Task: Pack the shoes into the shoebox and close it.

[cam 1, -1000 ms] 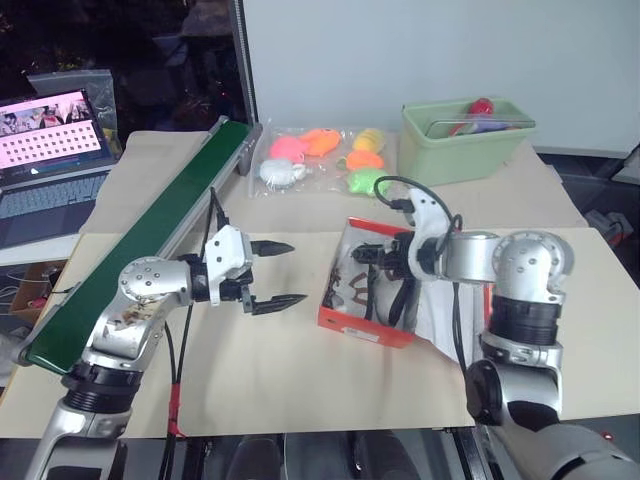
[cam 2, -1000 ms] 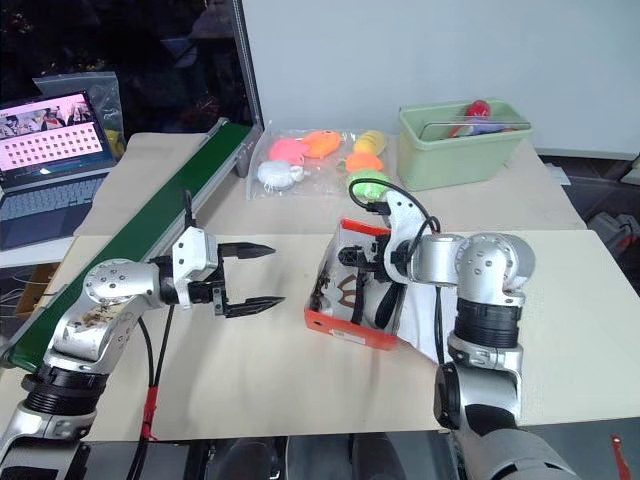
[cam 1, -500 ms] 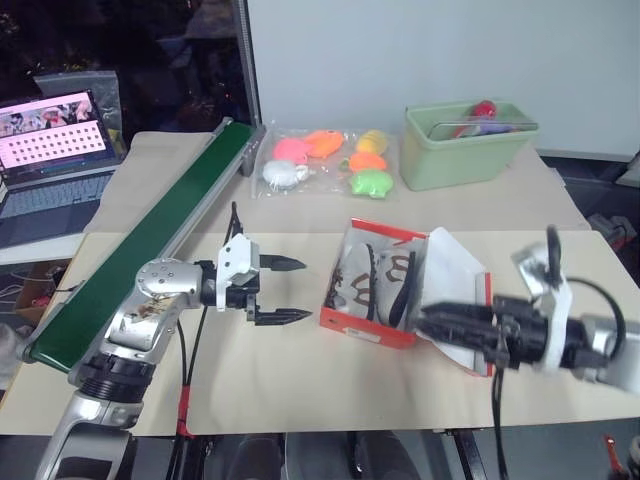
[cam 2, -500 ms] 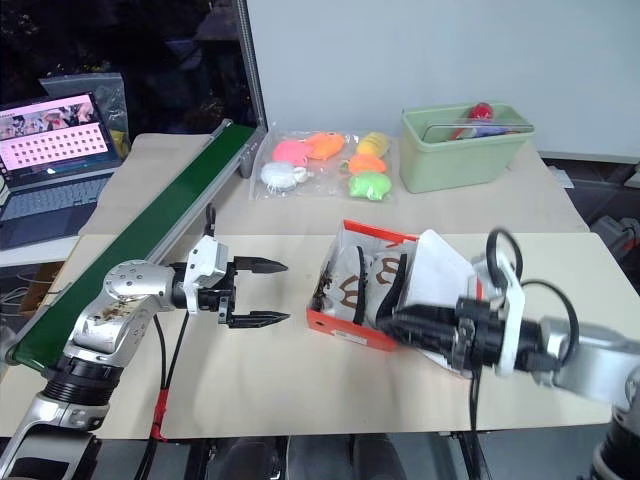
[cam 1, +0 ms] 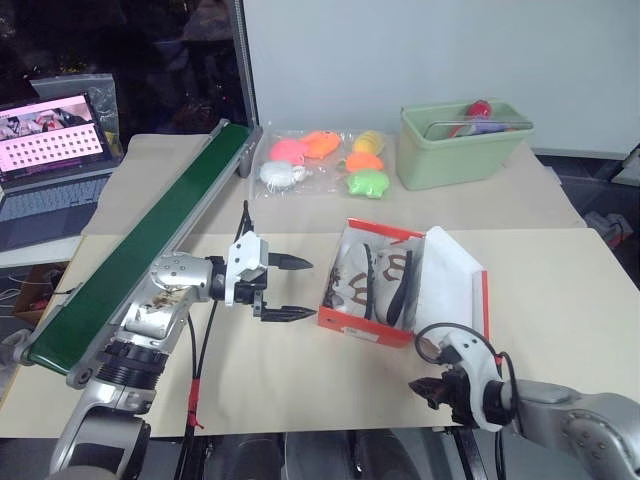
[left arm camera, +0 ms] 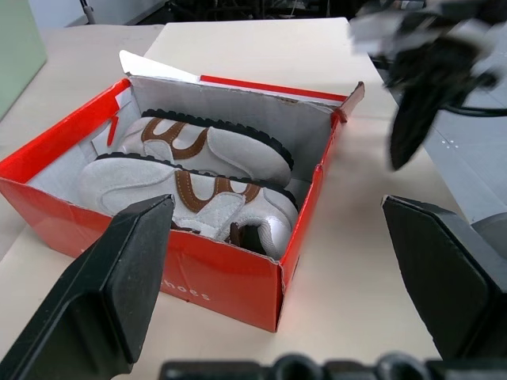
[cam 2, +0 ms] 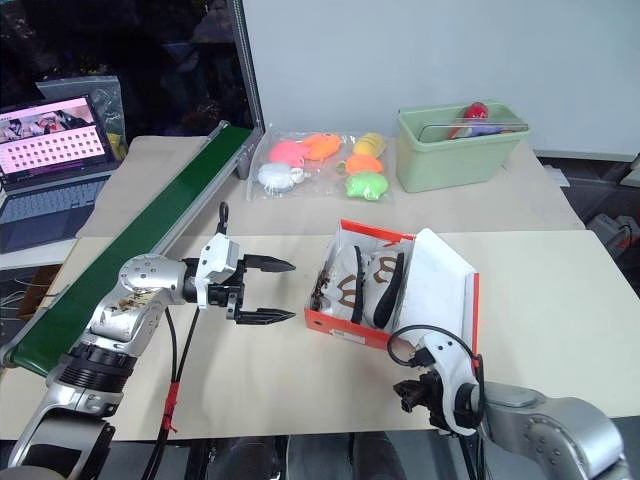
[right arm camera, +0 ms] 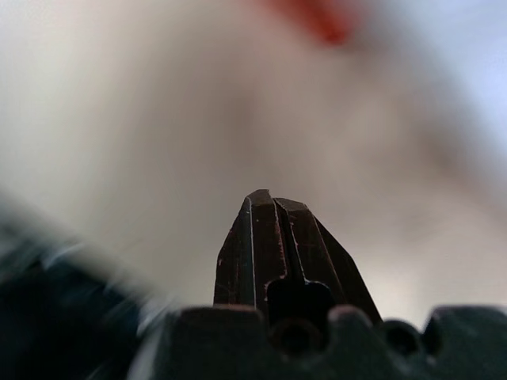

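Observation:
The orange-red shoebox stands open in the middle of the table, its white-lined lid leaning back to the right. Both shoes lie side by side inside it, white with brown trim and dark soles. My left gripper hovers just left of the box, open and empty, pointing at its side wall. My right gripper is low near the table's front edge, in front of the box and apart from it. Its fingers are pressed together with nothing between them.
A green conveyor belt runs diagonally along the left. A laptop sits at the far left. Bags of bright foam toys and a pale green bin stand at the back. Bare table lies right of the box.
My right gripper has left the box, swung down and back to the table's front edge, and shut. The lid now leans open to the right. My left gripper edged slightly toward the box.

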{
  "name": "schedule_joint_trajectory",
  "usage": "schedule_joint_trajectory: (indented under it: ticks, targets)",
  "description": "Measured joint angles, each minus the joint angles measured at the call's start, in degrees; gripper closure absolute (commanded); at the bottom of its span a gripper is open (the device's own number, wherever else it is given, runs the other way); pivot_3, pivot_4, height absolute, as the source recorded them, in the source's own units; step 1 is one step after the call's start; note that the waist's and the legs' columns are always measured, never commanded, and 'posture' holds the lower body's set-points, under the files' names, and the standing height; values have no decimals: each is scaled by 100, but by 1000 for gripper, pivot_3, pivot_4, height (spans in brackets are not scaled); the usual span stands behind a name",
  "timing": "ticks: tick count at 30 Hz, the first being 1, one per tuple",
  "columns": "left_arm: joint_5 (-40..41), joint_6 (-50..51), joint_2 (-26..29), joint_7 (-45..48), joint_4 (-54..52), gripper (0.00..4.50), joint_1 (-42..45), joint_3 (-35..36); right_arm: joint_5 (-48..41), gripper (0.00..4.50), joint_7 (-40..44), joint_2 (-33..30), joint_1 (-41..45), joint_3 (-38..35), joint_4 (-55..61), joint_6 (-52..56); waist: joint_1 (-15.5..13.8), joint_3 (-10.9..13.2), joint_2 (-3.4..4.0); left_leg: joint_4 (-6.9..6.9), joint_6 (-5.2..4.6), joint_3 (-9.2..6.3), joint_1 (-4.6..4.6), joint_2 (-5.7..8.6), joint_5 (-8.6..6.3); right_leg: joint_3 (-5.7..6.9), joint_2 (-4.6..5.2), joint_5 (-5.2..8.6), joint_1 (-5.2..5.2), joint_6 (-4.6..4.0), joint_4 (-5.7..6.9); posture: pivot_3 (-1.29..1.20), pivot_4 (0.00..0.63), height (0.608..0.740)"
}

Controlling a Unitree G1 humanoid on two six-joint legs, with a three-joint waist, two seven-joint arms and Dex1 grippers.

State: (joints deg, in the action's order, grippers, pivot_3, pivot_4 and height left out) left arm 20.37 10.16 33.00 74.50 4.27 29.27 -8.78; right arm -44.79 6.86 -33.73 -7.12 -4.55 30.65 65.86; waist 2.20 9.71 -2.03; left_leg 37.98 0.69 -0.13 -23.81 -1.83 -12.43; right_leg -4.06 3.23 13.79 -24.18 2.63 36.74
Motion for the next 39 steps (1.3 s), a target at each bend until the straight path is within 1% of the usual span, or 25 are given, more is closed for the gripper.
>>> schedule_joint_trajectory:
  ticks: [2, 6, 9, 12, 16, 18, 20, 21, 23, 24, 26, 28, 29, 31, 33, 35, 37, 38, 39]
  targets:
    - [-2, 0, -6, 1, 8, 0, 2, -2, 345, 4479, -372, 608, 45, -75, -199, -436, 22, -5, -4, 0, 0, 4, 5, 0, 0, -4, 2, 0, 7, 1, -1, 0, 150, 729]
    - [-2, 1, -25, -6, 8, 0, 3, -2, 960, 4479, -955, 1277, 123, -315, -520, -1046, 16, -11, -11, 17, 1, 5, 9, 1, 1, -5, 4, -3, 16, 6, 0, 0, 150, 729]
    - [-2, 2, -36, -15, 8, 0, 12, -2, 1240, 4479, -1321, 1770, 145, -556, -729, -1437, -11, -16, -14, 23, 1, 4, 9, 1, 1, -3, 4, -3, 19, 6, 2, 0, 150, 729]
    - [-2, 2, -56, -21, 8, 0, 55, -2, 1479, 4479, -1582, 2199, 189, -763, -1005, -1914, -20, -19, -17, 26, 1, 5, 8, 2, 1, -4, 6, -4, 21, 6, 1, 0, 150, 729]
    - [-2, 2, -76, -57, 8, 0, 113, -1, 1624, 4479, -1692, 2695, 353, -1044, -1435, -2596, -21, -23, -22, 26, 1, 4, 9, 2, 1, -3, 6, -13, 22, -6, 1, 0, 150, 729]
    - [-3, 2, -77, -77, 9, 0, 122, 1, 1348, 4479, -1677, 3197, 632, -1465, -1839, -3003, -6, -30, -29, 27, 1, 4, 15, -1, 1, -4, 3, -22, 25, -22, 2, 0, 150, 729]
    - [-4, 3, -88, -89, 10, 0, 131, -3, 894, 4479, -1611, 3695, 983, -1969, -2305, -3463, 32, -30, -29, 26, 1, 6, 19, -4, 1, -6, 3, -24, 26, -23, 2, 0, 150, 729]
    - [-5, 3, -93, -101, 8, 0, 137, -4, 652, 4479, -1580, 3806, 1135, -2165, -2475, -3631, 50, -32, -31, 26, 1, 7, 22, -5, 1, -8, 2, -27, 28, -28, 1, 0, 150, 729]
    - [-5, 15, -88, -163, -1, 0, 137, 0, -379, 4479, -1281, 3889, 1618, -2956, -3040, -3971, 72, -38, -48, 26, 1, 6, 35, -6, 1, -7, 2, -33, 46, -33, -5, 0, 150, 729]
    - [-5, 22, -73, -193, -9, 0, 137, 4, -783, 4479, -1121, 3929, 1758, -3240, -3238, -4088, 73, -38, -47, 25, 1, 6, 41, -7, 1, -7, 2, -33, 51, -33, -5, 0, 150, 729]
    - [-5, 48, -29, -270, -57, 0, 134, 44, -1476, 4479, -566, 3996, 1931, -3605, -3567, -4269, 102, -36, -44, 11, 1, 5, 59, -9, 0, -7, -2, -31, 59, -36, -2, 0, 150, 729]
    - [-4, 81, -19, -325, -136, 0, 130, 61, -1692, 4479, -146, 3963, 1970, -3628, -3683, -4308, 130, -27, -25, 6, 1, 5, 59, -9, 0, -7, -2, -29, 56, -39, 2, 0, 150, 729]
    - [-4, 110, -5, -360, -178, 0, 113, 64, -1699, 4479, 119, 3936, 1972, -3559, -3684, -4349, 148, -18, 3, 2, 1, 6, 56, -7, 0, -9, -2, -28, 50, -39, 3, 0, 150, 729]
    - [-4, 151, 21, -425, -245, 0, 66, 79, -1542, 4479, 525, 3739, 1972, -3259, -3629, -4419, 170, -14, 35, -2, 1, 11, 45, -2, 0, -17, 2, -27, 30, -38, 9, 0, 150, 729]
    - [-4, 250, 39, -495, -317, 0, -4, 92, -1189, 4479, 961, 3306, 1953, -2808, -3253, -4428, 172, -11, 60, -2, 1, 14, 17, 4, 1, -23, 3, -25, -5, -34, 27, 0, 150, 729]
    - [-4, 269, 68, -545, -338, 0, -33, 96, -750, 4479, 1385, 2629, 1890, -2153, -2561, -4316, 176, -5, 72, -2, 1, 14, 5, 4, 1, -22, 3, -25, -17, -33, 28, 0, 150, 729]
    - [-4, 278, 107, -587, -353, 0, -39, 101, -222, 4479, 1702, 1714, 1972, -1357, -1651, -4041, 185, -6, 74, -3, 1, 12, 8, 0, 0, -20, -2, -23, -15, -33, 27, 0, 150, 729]
    - [-3, 284, 123, -614, -369, 0, -48, 109, 109, 4479, 1837, 1111, 2105, -868, -1144, -3828, 184, -6, 74, -4, 1, 10, 9, 0, 0, -17, -3, -21, -14, -33, 27, 0, 150, 729]
    - [-2, 296, 134, -638, -389, 0, -69, 113, 403, 4479, 1988, 645, 2255, -435, -733, -3654, 176, -6, 73, -5, 1, 8, 12, -1, 1, -15, -4, -20, -11, -35, 27, 0, 150, 729]
